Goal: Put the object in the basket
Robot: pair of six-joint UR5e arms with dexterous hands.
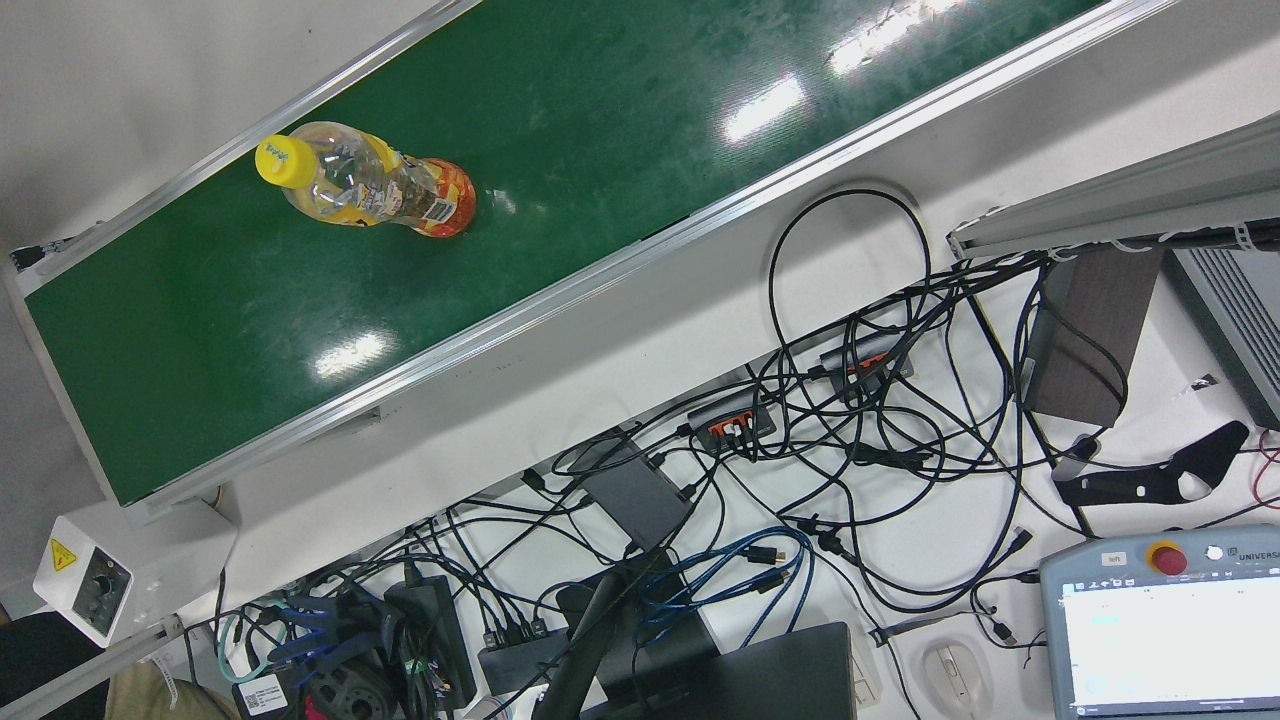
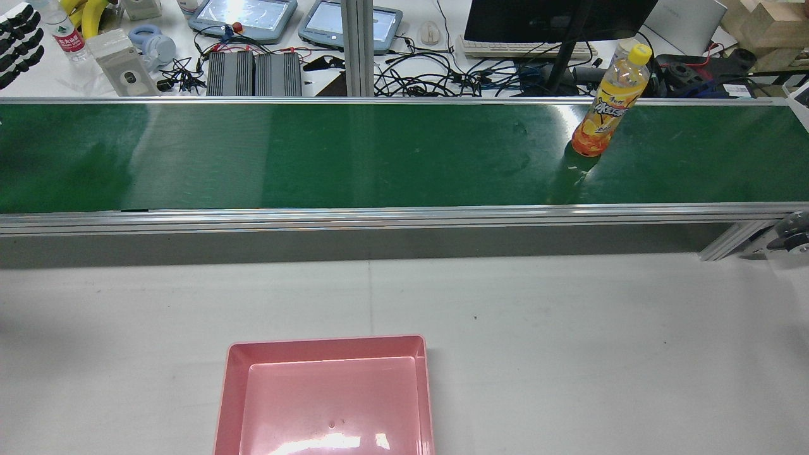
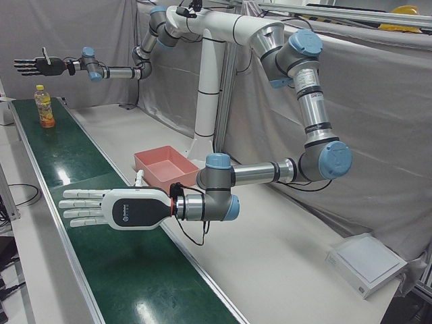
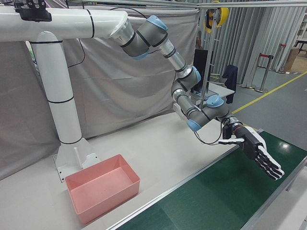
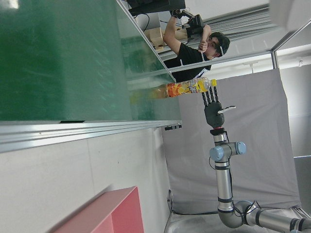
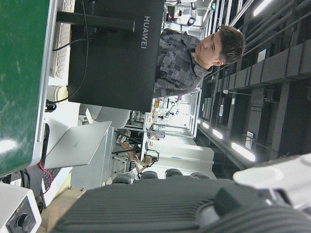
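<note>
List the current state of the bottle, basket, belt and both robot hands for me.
Bottle: upright on the belt, yellow cap on, not held.
Basket: empty, on the white table.
Belt: carries only the bottle; whether it is running cannot be told.
Left robot hand: open, fingers out flat above the belt, holding nothing.
Right robot hand: open, near the bottle, not touching it.
</note>
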